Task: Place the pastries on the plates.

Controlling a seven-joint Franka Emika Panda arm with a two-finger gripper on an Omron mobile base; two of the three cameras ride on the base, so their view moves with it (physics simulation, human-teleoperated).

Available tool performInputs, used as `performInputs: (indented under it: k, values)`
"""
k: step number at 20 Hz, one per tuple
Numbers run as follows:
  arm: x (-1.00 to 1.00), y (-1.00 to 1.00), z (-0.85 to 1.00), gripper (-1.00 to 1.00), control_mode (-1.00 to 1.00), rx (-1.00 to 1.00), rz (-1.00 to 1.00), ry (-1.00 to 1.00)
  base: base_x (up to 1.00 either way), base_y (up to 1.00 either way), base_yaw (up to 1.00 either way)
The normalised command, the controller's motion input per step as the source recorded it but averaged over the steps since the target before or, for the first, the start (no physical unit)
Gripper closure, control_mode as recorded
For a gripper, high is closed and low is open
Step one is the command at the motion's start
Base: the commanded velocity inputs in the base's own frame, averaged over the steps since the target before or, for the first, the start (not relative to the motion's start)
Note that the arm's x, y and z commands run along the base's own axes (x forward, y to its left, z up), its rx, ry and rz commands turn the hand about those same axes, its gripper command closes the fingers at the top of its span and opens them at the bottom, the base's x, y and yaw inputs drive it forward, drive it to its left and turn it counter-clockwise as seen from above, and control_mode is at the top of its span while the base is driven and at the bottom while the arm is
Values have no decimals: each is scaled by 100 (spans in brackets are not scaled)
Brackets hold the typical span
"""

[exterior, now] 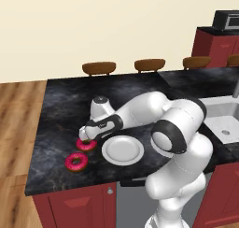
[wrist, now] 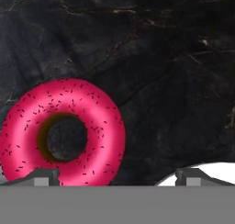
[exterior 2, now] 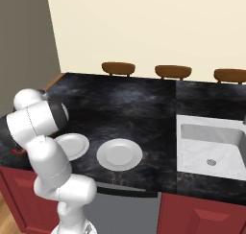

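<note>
Two pink-iced ring pastries lie on the black counter at its front left. The farther one [exterior: 87,146] is partly under my gripper [exterior: 83,137]; the nearer one [exterior: 75,161] lies free by the counter's edge. In the hand view the pastry [wrist: 62,133] sits left of centre and the gripper [wrist: 117,177] is open just above it, the left fingertip [wrist: 43,176] over its rim. One white plate [exterior: 122,150] lies empty right of the pastries, and its edge [wrist: 206,165] shows by the right fingertip. The right base view has both plates [exterior 2: 72,146] [exterior 2: 119,154], both empty.
A steel sink [exterior 2: 211,146] is set into the counter at the right. Brown stools [exterior: 99,67] line the far edge. The counter's front edge [exterior: 70,184] runs close to the nearer pastry. My own arm [exterior: 177,129] bends over the counter right of the plate.
</note>
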Motion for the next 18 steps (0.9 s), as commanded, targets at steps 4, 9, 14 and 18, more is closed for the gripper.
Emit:
performInputs:
  k: [4,9,14,18]
  values:
    - [28,28,-5,-100,-100,0,0,0,0,0,0]
    - [14,6,-20,-100,-100,0,0,0,0,0,0]
    - [14,1,-26,-100,-100,0,0,0,0,0,0]
    - [33,14,-23,-100,-100,0,0,0,0,0,0]
